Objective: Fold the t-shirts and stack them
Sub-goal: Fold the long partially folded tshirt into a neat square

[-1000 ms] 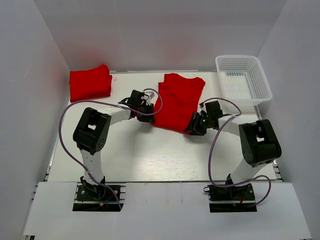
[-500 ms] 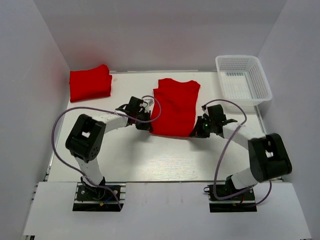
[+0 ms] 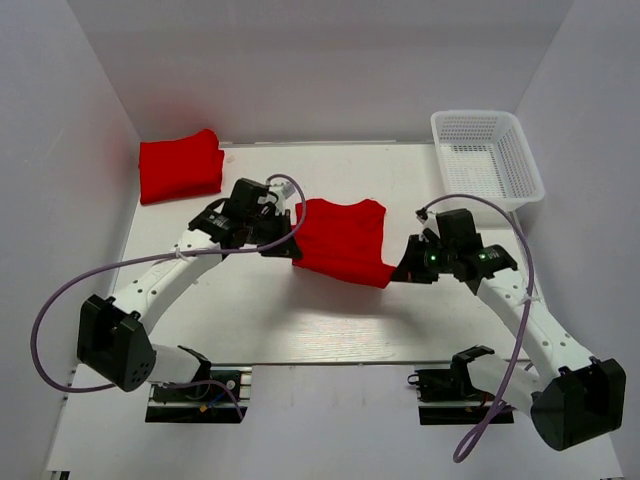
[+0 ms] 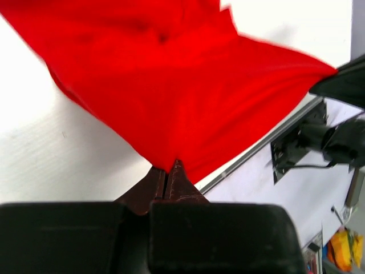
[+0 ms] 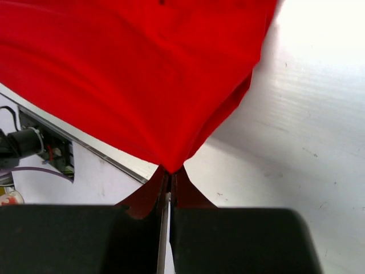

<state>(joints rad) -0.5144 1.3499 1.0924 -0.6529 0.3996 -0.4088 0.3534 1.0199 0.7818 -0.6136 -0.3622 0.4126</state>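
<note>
Over the middle of the white table (image 3: pixel 290 320), both arms have hold of the same red t-shirt (image 3: pixel 342 238), and it spans the gap between them like a banner. Left gripper (image 3: pixel 288 248) is clamped on the near-left corner of the cloth. The left wrist view confirms it: fingers (image 4: pixel 151 185) pressed tight together, a peak of red fabric pinched at their tips, the rest fanning away. Right gripper (image 3: pixel 402 272) mirrors that on the near-right corner, its fingers (image 5: pixel 188 197) squeezed closed on a bunched point of the shirt, with cloth spreading up across the right wrist view. The shirt's near edge runs straight from one grip to the other. Whether its far edge touches the table, I can't tell from above. Off in the far-left corner, a second t-shirt (image 3: pixel 180 166), also red, sits folded on the table, well apart from the action. Far right, the white mesh basket (image 3: pixel 495 200) stands near the wall.
</note>
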